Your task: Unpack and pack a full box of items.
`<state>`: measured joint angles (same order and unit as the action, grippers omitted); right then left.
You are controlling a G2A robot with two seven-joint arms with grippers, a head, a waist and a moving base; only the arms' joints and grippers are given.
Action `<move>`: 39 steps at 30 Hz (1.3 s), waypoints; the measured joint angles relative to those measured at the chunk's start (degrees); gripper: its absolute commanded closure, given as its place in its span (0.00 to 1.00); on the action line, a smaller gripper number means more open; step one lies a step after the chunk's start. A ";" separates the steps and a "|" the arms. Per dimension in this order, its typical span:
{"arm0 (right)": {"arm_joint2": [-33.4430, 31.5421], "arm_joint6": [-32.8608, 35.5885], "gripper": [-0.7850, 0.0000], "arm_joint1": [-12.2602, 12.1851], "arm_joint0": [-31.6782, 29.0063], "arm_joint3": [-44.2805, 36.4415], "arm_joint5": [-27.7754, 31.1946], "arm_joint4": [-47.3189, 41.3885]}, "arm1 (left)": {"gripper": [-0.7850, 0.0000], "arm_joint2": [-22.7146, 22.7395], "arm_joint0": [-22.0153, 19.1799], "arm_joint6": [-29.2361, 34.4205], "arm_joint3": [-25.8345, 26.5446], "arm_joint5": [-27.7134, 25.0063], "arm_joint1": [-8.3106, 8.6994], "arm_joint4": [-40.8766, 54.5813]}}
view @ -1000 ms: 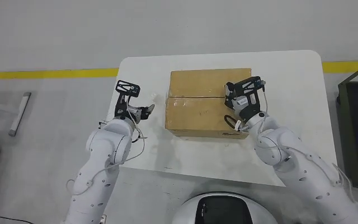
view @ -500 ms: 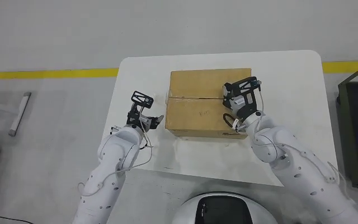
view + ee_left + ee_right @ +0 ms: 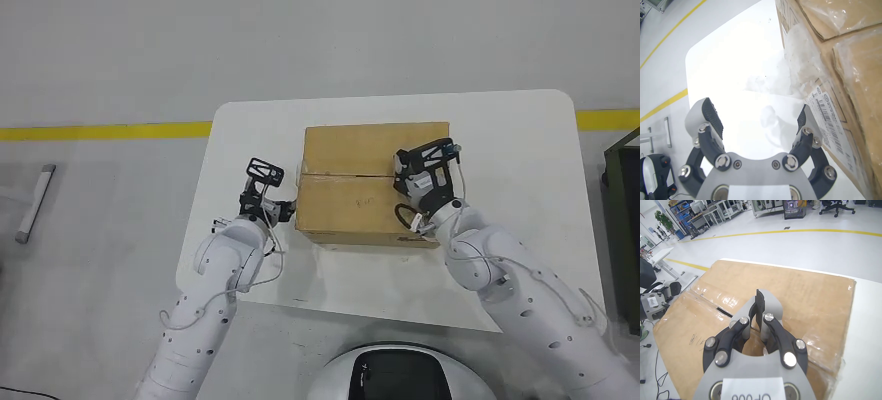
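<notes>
Jaws of left gripper (image 3: 756, 110): spread wide, holding nothing; one finger (image 3: 803, 118) just beside the labelled side of the cardboard box (image 3: 857, 75), at the box's 9 o'clock. Jaws of right gripper (image 3: 758, 300): pressed together, empty, above the box's taped lid, near the seam (image 3: 724, 311), toward 3 o'clock. Box: flaps closed, mid-table (image 3: 520, 150).

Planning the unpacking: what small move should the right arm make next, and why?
Probably keep the shut right gripper about where it is, over the taped seam of the box: it is closed, the gripper hangs over that seam, and the open left gripper sits at its side.
</notes>
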<state>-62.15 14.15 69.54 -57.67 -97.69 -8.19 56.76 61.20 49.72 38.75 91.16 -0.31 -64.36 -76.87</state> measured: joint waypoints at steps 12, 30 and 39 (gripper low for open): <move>-0.41 0.28 1.00 0.82 0.57 0.88 -0.15 0.88 | 0.00 -1.17 -3.39 -2.30 -3.16 3.96 -1.89 1.49; -0.55 0.37 1.00 2.08 1.34 2.69 0.18 1.48 | 0.00 2.36 -4.88 -2.05 -1.68 6.12 -3.24 5.89; -0.67 0.05 1.00 2.70 1.69 3.25 -0.11 2.02 | 0.00 2.19 -5.20 -1.85 1.49 4.59 -3.93 8.30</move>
<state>-62.82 14.20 72.24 -55.98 -94.44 -8.30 58.78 63.39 44.52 36.90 92.64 4.28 -68.29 -68.57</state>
